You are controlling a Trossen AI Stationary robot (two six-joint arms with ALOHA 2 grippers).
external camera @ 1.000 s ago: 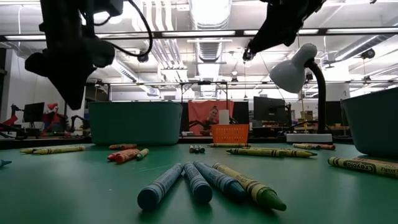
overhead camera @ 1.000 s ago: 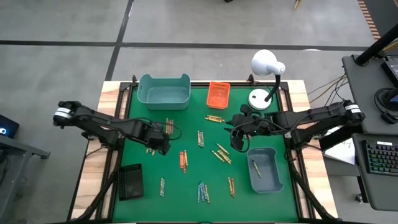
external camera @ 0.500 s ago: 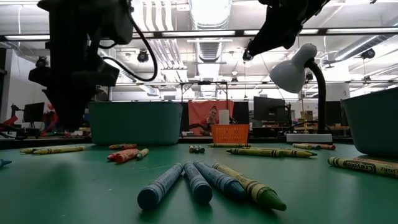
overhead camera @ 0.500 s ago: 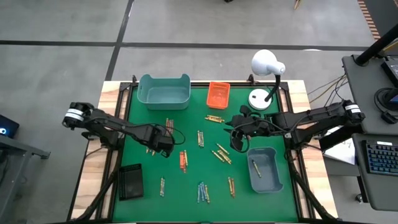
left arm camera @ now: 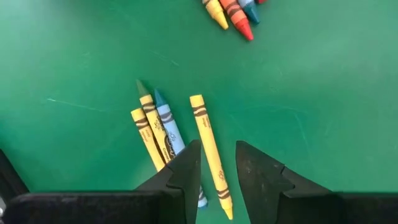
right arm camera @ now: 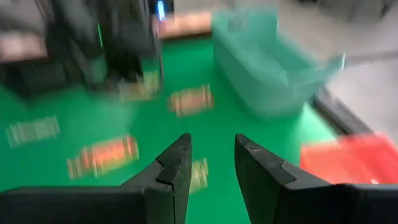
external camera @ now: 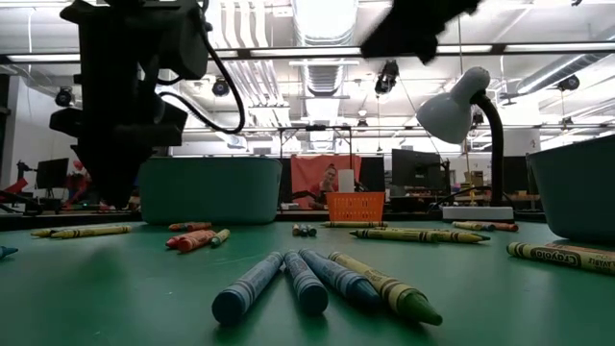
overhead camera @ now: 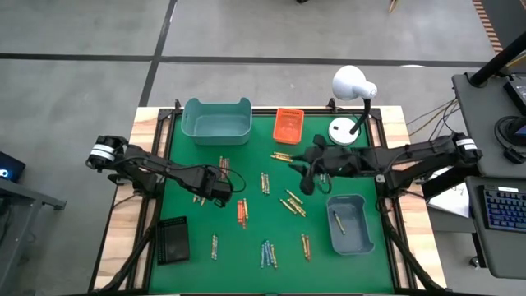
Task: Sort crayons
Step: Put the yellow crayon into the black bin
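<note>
Several crayons lie flat in small groups on the green mat (overhead camera: 246, 271). My left gripper (overhead camera: 220, 196) hangs low over one group at the mat's left. It is open, fingers pointing down. In the left wrist view (left arm camera: 217, 149) its fingers stand on either side of a yellow crayon (left arm camera: 205, 127); I cannot tell if they touch it. Blue, yellow and greenish crayons (left arm camera: 155, 124) lie beside it. My right gripper (overhead camera: 306, 182) is open and empty above the mat's right middle, and it also shows in its wrist view (right arm camera: 211, 146). One crayon (overhead camera: 337, 222) lies in the blue-grey bin (overhead camera: 362, 234).
A teal bin (overhead camera: 217, 121) and an orange tray (overhead camera: 288, 123) stand at the far edge. A black tray (overhead camera: 173, 239) lies near left. A white desk lamp (overhead camera: 353, 86) stands at the far right corner. More crayons (external camera: 317, 284) lie near the front edge.
My left gripper has gone a little toward the table's right edge and down toward the crayons at the mat's left. My right gripper has risen and tipped up toward level, facing the table's left side, and has shifted a little toward the far edge.
</note>
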